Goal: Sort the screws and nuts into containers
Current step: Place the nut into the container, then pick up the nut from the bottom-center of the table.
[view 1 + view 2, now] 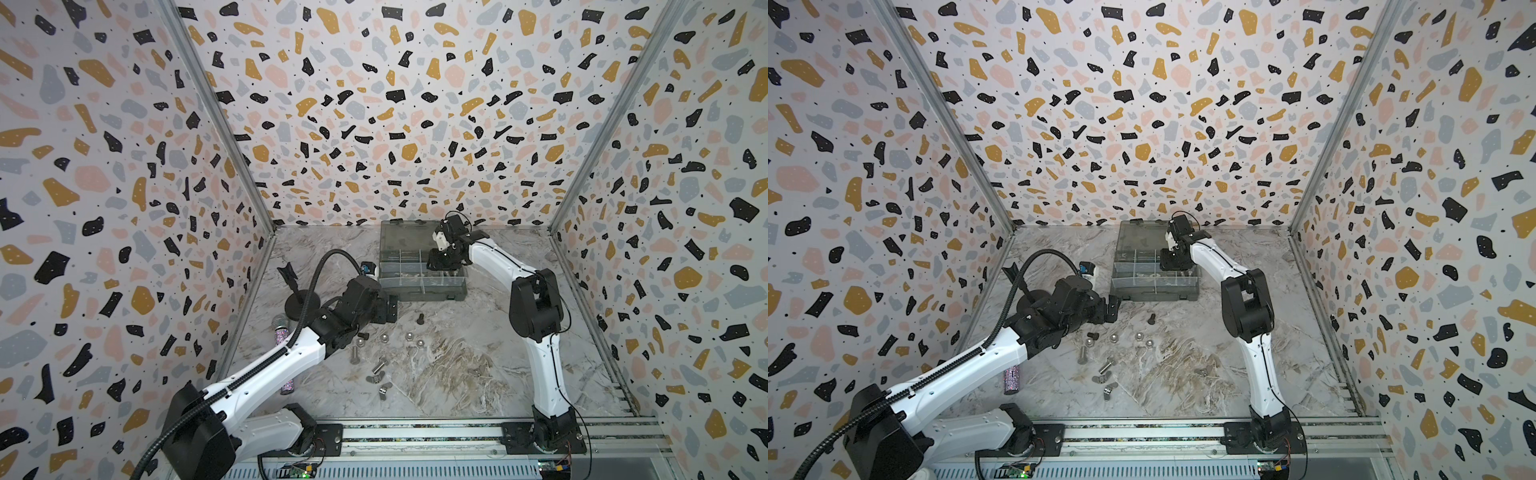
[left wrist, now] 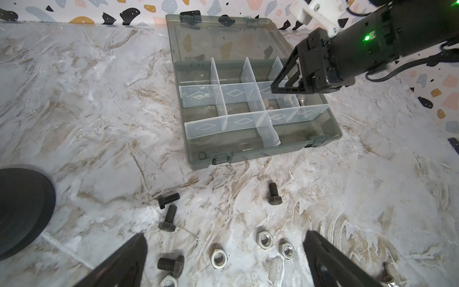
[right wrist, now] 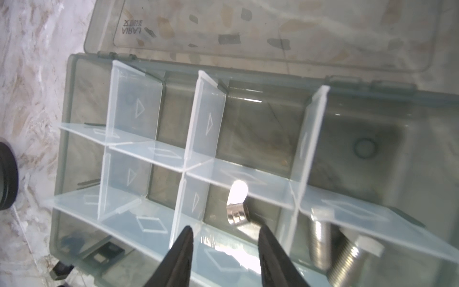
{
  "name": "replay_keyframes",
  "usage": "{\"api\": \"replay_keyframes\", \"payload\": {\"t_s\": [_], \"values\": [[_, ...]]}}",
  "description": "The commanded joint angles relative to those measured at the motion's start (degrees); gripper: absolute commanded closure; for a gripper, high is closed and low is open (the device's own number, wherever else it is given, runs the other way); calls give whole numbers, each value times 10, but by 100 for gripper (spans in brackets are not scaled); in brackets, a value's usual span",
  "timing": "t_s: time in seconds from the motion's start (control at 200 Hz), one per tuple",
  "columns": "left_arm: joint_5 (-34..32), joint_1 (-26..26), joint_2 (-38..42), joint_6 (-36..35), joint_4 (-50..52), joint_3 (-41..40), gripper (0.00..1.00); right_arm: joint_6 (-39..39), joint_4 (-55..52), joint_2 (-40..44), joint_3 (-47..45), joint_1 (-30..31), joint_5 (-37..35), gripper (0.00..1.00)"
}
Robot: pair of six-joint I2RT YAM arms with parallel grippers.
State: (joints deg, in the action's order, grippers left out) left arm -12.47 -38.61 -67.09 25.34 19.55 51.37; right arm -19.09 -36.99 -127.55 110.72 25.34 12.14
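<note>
Presently, at the right gripper (image 3: 225,229): jaws parted partway, nothing clamped between them. Points down into the organizer box (image 3: 65,129), over a compartment of the middle row. Just ahead of the fingertips (image 3: 185,238) and clear of both, a silver wing nut (image 3: 237,208) inside that compartment; hard to tell through the blur whether lying on the floor or in mid-air. One pale partition (image 3: 305,149) further, in the neighbouring compartment, two silver screws (image 3: 320,243) side by side. Behind the compartments, the smoky lid (image 3: 223,29) folded back flat toward the rear wall. In both top views, box at the far middle of the marble table (image 1: 498,340), right gripper above its right half.

At the left gripper (image 2: 224,234): jaws spread fully wide, holding nothing. Hovers low over the table, just short of the box's near left corner. Loose on the marble under and ahead of it: four black screws (image 2: 169,218), one set apart nearer the box, and several silver hex nuts (image 2: 218,257) close together. Nearer the robot's base in a top view: two more silver screws, a pair of wing nuts (image 1: 372,379) almost touching, and a lone small grey piece (image 1: 476,371) well apart to the right.

Off to the left, beside the left arm: a black round-based stand (image 1: 301,305), and a glittery purple microphone (image 1: 288,386) partly hidden beneath the arm.
</note>
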Motion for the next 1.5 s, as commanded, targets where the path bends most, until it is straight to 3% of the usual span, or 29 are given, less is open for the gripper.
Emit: {"api": "replay_keyframes", "payload": {"t_s": [0.0, 0.175, 0.315, 0.556, 0.746, 1.086, 1.227, 1.497], "values": [[8, 4, 15, -18, 4, 4, 1, 12, -34, 105, -52, 12, -38, 56], [57, -4, 34, 2, -39, -31, 0, -19, -15, 259, -270, 28, -55, 53], [60, -49, 32, 19, -66, -56, 0, -57, -18, 382, -432, 52, -78, 52], [59, -106, 26, 46, -102, -88, 0, -146, -37, 536, -617, 105, -71, 52], [42, -122, 37, 52, -108, -98, 0, -223, -41, 599, -690, 149, -70, 51], [38, -124, 43, 51, -115, -109, 1, -309, -12, 667, -780, 170, -31, 50], [39, -124, 37, 45, -115, -107, 0, -325, 36, 659, -803, 169, 2, 50], [33, -124, 37, 36, -108, -106, 1, -315, 62, 616, -794, 143, 0, 50]]}}
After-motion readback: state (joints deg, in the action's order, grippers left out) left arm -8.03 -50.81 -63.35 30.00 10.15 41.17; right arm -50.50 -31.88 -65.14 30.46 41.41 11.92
